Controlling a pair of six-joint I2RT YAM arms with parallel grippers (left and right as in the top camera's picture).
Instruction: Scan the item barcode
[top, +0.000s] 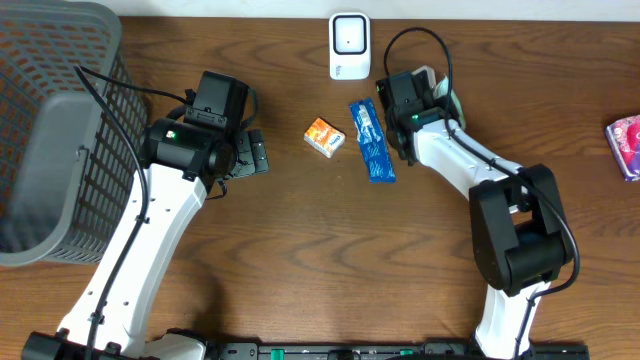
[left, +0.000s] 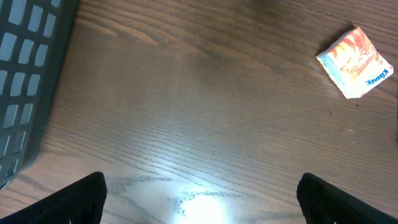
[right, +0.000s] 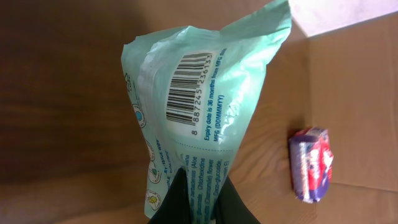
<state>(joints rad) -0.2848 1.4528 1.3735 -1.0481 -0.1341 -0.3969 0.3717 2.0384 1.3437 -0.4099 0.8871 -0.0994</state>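
Just right of the white scanner (top: 349, 45), seen from above, the right gripper (top: 413, 108) and its black wrist cover nearly all of the mint-green wipes pack (right: 214, 74); only a pale sliver peeks out beside the arm. From up there I cannot tell which way the pack's printed face is turned relative to the scanner.

The right wrist view shows it properly. The claw's dark fingers (right: 180, 199) are pinched tight on the pack's lower end, and the pack stands up from them, crumpled and glossy, one top corner cut off by the frame. A black barcode (right: 185, 84) on a white patch runs lengthwise along it, with digits beside the bars and an expiry line in blue print next to that. The smaller print lower down is too fine to read.

Below the scanner on the wooden table (top: 300, 260) lies a blue packet (top: 372, 141), and just left of that an orange Kleenex tissue pack (top: 324, 137). Far right of the scanner a purple-and-red packet (top: 625, 146) is clipped by the frame edge; far left, a grey basket (top: 50, 130) is also cut off.

The left gripper (top: 252, 155) sits down-left of the scanner, jaws spread wide and holding nothing; its own camera catches the two black fingertips (left: 81, 199), the basket's edge and the tissue pack.
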